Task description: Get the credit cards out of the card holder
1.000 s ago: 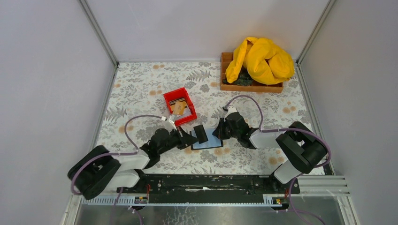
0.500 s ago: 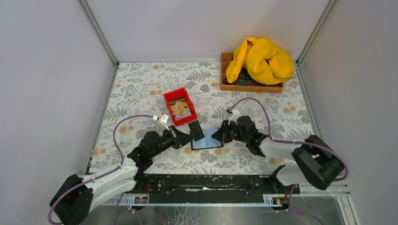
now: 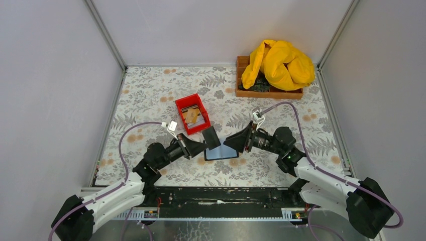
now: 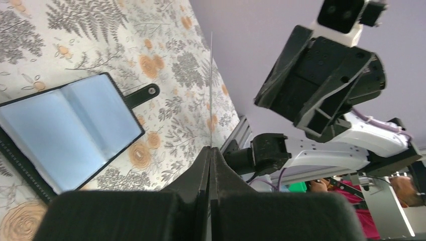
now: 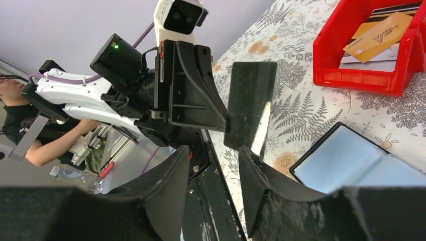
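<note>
Black card (image 3: 211, 136), clamped in my left tool (image 3: 202, 144), hangs at 11 o'clock of the open card holder (image 3: 221, 152) on the tabletop (image 3: 150, 90); my right tool (image 3: 230, 142), at 3 o'clock, gapes. Edge-pinched, it may slip short of the red bin (image 3: 182, 116).

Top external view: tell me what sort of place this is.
Probably a robot test cell: plain grey walls in aluminium framing, two arms bolted to a rail, staged props like a red bin.
</note>
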Robot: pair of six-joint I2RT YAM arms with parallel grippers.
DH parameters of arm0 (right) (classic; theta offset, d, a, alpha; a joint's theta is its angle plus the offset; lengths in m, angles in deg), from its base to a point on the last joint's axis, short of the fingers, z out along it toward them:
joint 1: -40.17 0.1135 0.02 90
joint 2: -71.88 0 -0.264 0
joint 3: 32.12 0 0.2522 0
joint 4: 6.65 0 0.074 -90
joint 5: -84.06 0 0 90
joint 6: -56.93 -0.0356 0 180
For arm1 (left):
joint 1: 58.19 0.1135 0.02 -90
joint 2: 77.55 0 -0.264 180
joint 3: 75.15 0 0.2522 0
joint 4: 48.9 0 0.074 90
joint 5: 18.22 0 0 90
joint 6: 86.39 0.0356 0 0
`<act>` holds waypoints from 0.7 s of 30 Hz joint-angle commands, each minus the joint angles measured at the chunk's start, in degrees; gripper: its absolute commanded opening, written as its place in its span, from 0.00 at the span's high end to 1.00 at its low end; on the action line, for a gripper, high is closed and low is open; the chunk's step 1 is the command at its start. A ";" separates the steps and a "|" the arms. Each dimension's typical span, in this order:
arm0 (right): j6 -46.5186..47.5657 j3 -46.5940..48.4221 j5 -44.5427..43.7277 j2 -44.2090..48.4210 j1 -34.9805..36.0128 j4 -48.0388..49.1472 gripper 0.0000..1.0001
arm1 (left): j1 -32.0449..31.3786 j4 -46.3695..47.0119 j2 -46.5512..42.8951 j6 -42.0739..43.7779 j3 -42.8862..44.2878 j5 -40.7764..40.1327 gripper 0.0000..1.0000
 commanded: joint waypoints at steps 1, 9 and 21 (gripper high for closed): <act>-1.33 -0.98 1.58 1.98 -0.18 1.55 0.52 | 0.31 7.49 -1.04 -2.27 -0.39 1.91 1.00; -1.57 -1.90 2.19 0.82 -0.18 2.26 0.46 | 0.24 6.82 -3.79 -3.70 0.75 2.62 1.00; -7.03 -0.67 5.53 -6.26 -0.18 11.41 0.52 | -0.02 8.27 -2.19 -5.04 1.02 3.21 1.00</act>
